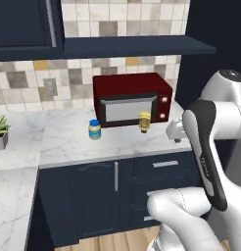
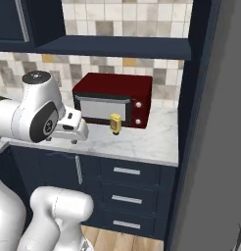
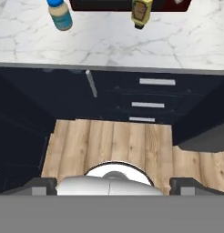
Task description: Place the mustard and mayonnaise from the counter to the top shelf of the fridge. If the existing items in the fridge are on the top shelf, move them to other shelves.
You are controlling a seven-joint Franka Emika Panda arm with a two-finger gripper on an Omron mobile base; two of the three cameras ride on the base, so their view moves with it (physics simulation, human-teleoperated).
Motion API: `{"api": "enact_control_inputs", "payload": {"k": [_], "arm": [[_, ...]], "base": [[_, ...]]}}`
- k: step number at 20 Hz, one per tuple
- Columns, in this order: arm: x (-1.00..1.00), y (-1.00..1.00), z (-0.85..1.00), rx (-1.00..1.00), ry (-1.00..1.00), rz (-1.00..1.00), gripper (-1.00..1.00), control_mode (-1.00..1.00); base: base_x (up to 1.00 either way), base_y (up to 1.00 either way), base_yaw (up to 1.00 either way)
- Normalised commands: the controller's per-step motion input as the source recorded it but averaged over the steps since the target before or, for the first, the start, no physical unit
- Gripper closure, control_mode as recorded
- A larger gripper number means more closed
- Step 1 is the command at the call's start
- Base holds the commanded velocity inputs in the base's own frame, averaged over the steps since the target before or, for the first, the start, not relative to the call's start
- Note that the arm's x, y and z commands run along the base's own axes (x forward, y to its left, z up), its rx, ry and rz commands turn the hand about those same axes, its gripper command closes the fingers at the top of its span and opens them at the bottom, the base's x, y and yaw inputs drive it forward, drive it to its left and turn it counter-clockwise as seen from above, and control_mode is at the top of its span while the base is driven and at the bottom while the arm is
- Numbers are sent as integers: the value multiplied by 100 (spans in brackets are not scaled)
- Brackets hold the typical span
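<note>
Landmark: the dark red microwave (image 1: 132, 99) stands at the back of the marble counter (image 1: 68, 142), against the tiled wall.
Potted plant (image 1: 0, 131): far left of the microwave, at the left edge of the left base view, on the counter.
Wall outlet (image 1: 50, 87): on the tiles, left of the microwave and above the counter.
Mayonnaise (image 1: 95, 129): a pale jar with a blue lid, upright on the counter just in front of the microwave's left corner; well apart from the hand.
Mustard (image 1: 145, 121): a yellow bottle, upright, just in front of the microwave door toward its right side; in the right base view it stands before the door near the control panel.
Gripper (image 3: 113, 185): held out in front of the counter edge, lower than the microwave and to its right in the left base view; it holds nothing, with its two dark fingertips (image 3: 41, 186) set wide apart at either side of the hand view.
Drawers (image 2: 126, 171): below the counter, under the microwave's right half.
Fridge (image 2: 213, 147): right of the microwave, its grey door closed.
</note>
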Motion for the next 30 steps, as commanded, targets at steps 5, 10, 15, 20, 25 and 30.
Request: {"api": "enact_control_inputs", "payload": {"k": [5, 10, 15, 20, 25, 30], "arm": [[0, 0, 0, 0, 0, 0, -100, 100], [0, 0, 0, 0, 0, 0, -100, 100], [0, 0, 0, 0, 0, 0, -100, 100], [11, 15, -13, 0, 0, -1, -100, -100], [42, 31, -65, 0, 0, -3, -100, -100], [54, 10, -77, 0, -7, -4, -100, -100]], "base": [[48, 63, 0], [59, 37, 0], [52, 40, 0], [16, 25, -1], [0, 0, 0], [0, 0, 0]]}}
